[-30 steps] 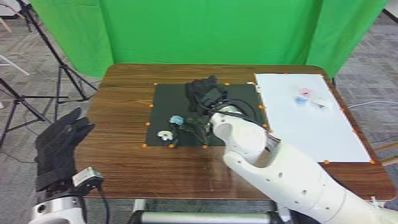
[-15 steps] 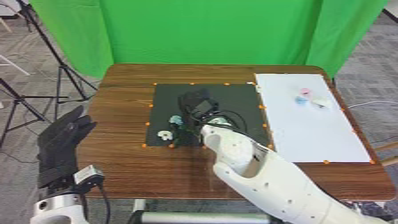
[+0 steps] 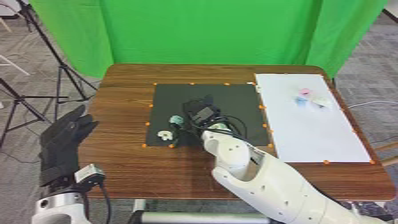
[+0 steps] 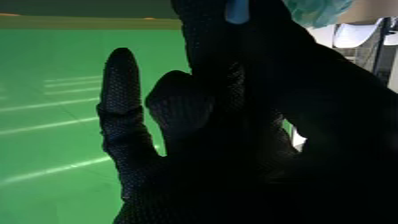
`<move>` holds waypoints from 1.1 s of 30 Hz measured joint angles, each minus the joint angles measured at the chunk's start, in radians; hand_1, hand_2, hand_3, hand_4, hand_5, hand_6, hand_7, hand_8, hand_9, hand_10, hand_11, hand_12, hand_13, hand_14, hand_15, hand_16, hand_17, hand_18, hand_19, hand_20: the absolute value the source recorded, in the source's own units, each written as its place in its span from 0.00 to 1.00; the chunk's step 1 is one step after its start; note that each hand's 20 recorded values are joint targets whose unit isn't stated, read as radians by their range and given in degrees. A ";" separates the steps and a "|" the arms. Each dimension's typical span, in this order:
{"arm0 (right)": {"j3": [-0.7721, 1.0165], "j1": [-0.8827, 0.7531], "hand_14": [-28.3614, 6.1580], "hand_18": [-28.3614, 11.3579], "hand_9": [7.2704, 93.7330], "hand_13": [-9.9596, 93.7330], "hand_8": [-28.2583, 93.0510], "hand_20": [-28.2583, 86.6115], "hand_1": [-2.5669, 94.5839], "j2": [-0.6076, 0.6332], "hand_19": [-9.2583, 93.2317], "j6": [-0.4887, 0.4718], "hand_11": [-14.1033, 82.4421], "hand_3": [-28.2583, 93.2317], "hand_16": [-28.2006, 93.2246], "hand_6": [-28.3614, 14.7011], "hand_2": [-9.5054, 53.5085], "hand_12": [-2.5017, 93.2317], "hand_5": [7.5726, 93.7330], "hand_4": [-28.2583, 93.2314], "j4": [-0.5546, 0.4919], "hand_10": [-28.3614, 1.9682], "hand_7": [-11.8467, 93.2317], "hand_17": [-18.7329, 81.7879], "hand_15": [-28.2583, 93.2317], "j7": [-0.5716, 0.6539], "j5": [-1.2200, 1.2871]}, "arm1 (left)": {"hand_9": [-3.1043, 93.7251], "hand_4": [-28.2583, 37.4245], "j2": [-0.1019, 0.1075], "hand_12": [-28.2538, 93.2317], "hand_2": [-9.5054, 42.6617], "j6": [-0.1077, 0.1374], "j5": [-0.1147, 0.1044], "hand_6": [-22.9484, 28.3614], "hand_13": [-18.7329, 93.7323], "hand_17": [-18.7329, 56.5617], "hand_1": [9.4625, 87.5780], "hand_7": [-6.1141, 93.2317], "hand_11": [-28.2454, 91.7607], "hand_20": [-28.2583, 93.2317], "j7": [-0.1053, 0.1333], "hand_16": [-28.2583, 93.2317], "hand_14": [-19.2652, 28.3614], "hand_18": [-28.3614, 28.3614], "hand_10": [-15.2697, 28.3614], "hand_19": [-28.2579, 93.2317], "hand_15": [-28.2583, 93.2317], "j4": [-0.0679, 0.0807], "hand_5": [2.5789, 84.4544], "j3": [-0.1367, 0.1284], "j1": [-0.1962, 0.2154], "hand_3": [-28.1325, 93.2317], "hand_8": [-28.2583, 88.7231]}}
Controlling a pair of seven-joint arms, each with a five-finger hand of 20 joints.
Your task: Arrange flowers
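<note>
- Left hand [image 3: 62, 145]: relaxed, empty, nine o'clock of the table [image 3: 124, 172].
- Right hand [image 3: 201, 107]: over the dark mat [image 3: 240, 92] (grip? can't tell).
- Blue flower [image 3: 176, 120], white flower [image 3: 165, 135]: mat's eight o'clock.

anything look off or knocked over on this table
Nothing stands out as spilled or damaged. A white flower and a blue flower lie close together on the dark mat, and a pink flower lies among paler ones on the white sheet.

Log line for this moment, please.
right hand: over dark mat | blue flower: beside white flower | left hand: empty, table's left edge
</note>
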 measured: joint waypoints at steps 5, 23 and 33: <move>0.014 -0.003 0.51 0.06 0.83 0.72 0.25 0.52 0.51 -0.005 0.82 -0.002 0.37 0.88 0.47 0.60 0.00 0.40 0.70 0.00 -0.005 0.60 0.41 0.34 0.90 -0.002 0.000 | 0.40 0.16 0.000 0.29 0.25 0.000 -0.001 0.70 0.41 0.14 0.22 0.22 0.59 0.38 0.000 0.08 1.00 0.91 0.83 0.70 0.80 0.000 0.50 0.000 0.000 0.91 0.15; 0.013 0.007 0.32 0.00 0.66 0.64 0.13 0.55 0.40 -0.007 0.80 -0.046 0.55 0.92 0.46 0.55 0.00 0.25 0.65 0.01 -0.024 0.35 0.34 0.30 0.93 0.026 -0.012 | 0.40 0.17 -0.007 0.29 0.25 -0.004 0.001 0.70 0.41 0.14 0.22 0.22 0.59 0.38 -0.002 0.08 1.00 0.90 0.83 0.70 0.80 0.001 0.50 0.000 0.000 0.91 0.15; -0.012 0.026 0.23 0.00 0.60 0.59 0.14 0.57 0.36 0.003 0.76 -0.064 0.54 0.91 0.45 0.51 0.00 0.23 0.62 0.02 -0.062 0.24 0.32 0.28 0.93 0.040 -0.012 | 0.40 0.16 -0.010 0.29 0.24 -0.001 0.002 0.70 0.41 0.14 0.22 0.22 0.59 0.38 0.000 0.08 1.00 0.90 0.84 0.70 0.80 -0.003 0.50 -0.005 0.012 0.91 0.15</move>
